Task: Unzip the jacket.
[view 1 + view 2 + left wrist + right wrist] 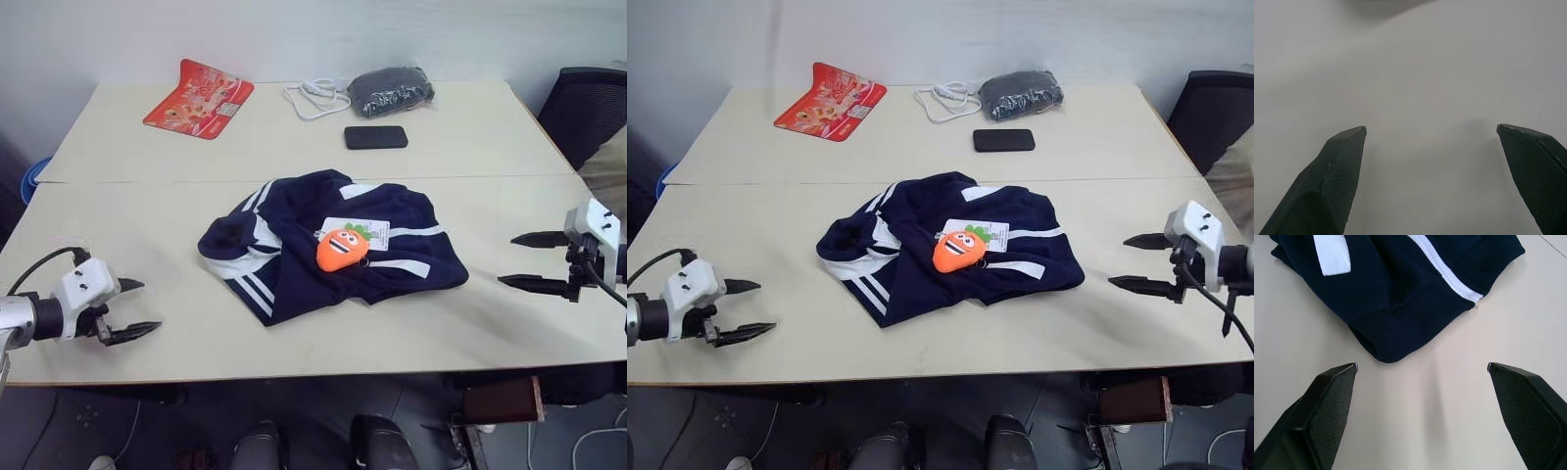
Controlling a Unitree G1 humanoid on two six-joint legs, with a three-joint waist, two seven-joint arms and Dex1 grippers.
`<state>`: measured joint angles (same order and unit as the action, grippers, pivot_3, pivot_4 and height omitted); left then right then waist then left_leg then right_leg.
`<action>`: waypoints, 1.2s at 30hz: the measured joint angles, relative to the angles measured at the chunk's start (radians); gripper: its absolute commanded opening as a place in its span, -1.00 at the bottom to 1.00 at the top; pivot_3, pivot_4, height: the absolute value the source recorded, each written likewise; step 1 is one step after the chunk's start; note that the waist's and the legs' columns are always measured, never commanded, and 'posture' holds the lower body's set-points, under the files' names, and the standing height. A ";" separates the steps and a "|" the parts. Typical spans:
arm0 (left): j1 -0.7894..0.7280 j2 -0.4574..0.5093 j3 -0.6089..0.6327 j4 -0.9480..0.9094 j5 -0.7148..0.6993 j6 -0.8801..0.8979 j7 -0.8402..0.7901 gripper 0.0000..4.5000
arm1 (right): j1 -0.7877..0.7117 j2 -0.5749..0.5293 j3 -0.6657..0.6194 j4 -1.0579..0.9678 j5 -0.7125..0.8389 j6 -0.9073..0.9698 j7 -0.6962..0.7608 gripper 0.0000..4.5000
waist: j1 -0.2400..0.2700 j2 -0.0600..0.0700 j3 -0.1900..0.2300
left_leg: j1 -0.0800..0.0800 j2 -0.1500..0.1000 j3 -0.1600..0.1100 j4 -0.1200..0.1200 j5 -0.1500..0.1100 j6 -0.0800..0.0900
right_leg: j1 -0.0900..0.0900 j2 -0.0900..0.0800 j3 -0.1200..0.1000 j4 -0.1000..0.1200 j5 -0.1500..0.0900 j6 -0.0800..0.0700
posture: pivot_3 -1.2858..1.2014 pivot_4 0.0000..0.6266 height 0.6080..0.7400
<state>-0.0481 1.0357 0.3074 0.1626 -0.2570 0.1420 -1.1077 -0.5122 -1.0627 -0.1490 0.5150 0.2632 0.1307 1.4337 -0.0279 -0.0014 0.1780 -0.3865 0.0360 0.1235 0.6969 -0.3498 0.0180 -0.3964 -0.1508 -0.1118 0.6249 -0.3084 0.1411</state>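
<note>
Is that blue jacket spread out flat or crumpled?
Crumpled: the jacket lies bunched in uneven folds on the table, carrot plush toy on top.

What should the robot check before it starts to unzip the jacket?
1. Left gripper open and holding nothing: ok.
2. Right gripper open and holding nothing: ok.
3. Jacket lying between both grippers, neither touching it: ok.
4. Jacket spread flat: not ok, it is crumpled.
5. Top of jacket free: not ok, a carrot toy rests on it.
6. Zipper pull found: cannot tell.
</note>
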 measured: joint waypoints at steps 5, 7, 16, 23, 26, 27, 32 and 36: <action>-0.019 -0.012 0.000 -0.003 -0.001 0.001 0.021 1.00 | -0.019 0.000 0.001 0.000 -0.002 0.000 0.000 0.98 | 0.000 0.000 0.000 | 0.000 0.000 0.000 0.000 0.000 0.000 | 0.000 0.000 0.000 0.000 0.000 0.000 | 0.03 -0.52 1.00; -0.023 -0.015 0.000 -0.012 -0.002 0.008 0.030 1.00 | -0.022 0.000 0.001 -0.003 -0.002 0.001 0.000 0.98 | 0.000 0.000 0.000 | 0.000 0.000 0.000 0.000 0.000 0.000 | 0.000 0.000 0.000 0.000 0.000 0.000 | 0.03 -0.52 1.00; -0.021 -0.048 0.000 -0.079 -0.043 0.080 0.036 1.00 | -0.009 0.000 0.001 -0.051 -0.002 0.005 -0.026 0.98 | 0.000 0.000 0.000 | 0.000 0.000 0.000 0.000 0.000 0.000 | 0.000 0.000 0.000 0.000 0.000 0.000 | 0.03 -0.52 1.00; -0.060 -0.058 0.000 -0.136 -0.133 0.198 0.020 1.00 | -0.006 0.001 0.001 -0.124 0.015 0.080 -0.032 0.98 | 0.001 0.000 0.000 | 0.000 0.000 0.000 0.000 0.000 0.000 | 0.000 0.000 0.000 0.000 0.000 0.000 | 0.03 -0.52 1.00; -0.062 -0.058 0.000 -0.199 -0.189 0.268 0.008 1.00 | -0.002 0.002 0.001 -0.188 0.034 0.122 -0.033 0.98 | 0.001 0.000 0.000 | 0.000 0.000 -0.002 0.000 0.000 0.000 | 0.000 0.000 0.001 0.000 0.000 0.000 | 0.03 -0.52 1.00; -0.070 -0.058 0.000 -0.236 -0.224 0.309 0.000 1.00 | -0.002 0.003 0.001 -0.236 0.050 0.149 -0.033 0.98 | 0.001 0.000 0.000 | 0.000 0.000 -0.003 0.000 0.000 0.000 | 0.000 0.000 0.001 0.001 0.000 0.000 | 0.03 -0.52 1.00; -0.228 -0.054 -0.018 -0.411 -0.370 0.477 0.008 1.00 | -0.111 0.072 0.068 -0.460 0.088 0.216 -0.068 0.98 | 0.001 0.000 0.000 | 0.000 0.000 -0.006 0.001 0.000 0.000 | 0.000 0.000 0.002 0.001 0.000 0.000 | 0.03 -0.52 1.00; -0.324 -0.058 -0.099 -0.486 -0.410 0.539 0.023 1.00 | -0.191 0.196 0.199 -0.527 0.044 0.222 -0.141 0.98 | 0.001 0.000 0.000 | 0.000 -0.001 -0.005 0.001 0.000 -0.001 | -0.001 0.001 0.002 0.001 0.000 0.000 | 0.03 -0.52 1.00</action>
<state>-0.3718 0.9780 0.2085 -0.3236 -0.6670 0.6815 -1.0844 -0.7033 -0.8665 0.0496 -0.0119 0.3071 0.3532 1.2930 -0.0267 -0.0014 0.1781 -0.3863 0.0350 0.1186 0.6975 -0.3501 0.0174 -0.3972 -0.1501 -0.1101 0.6264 -0.3083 0.1411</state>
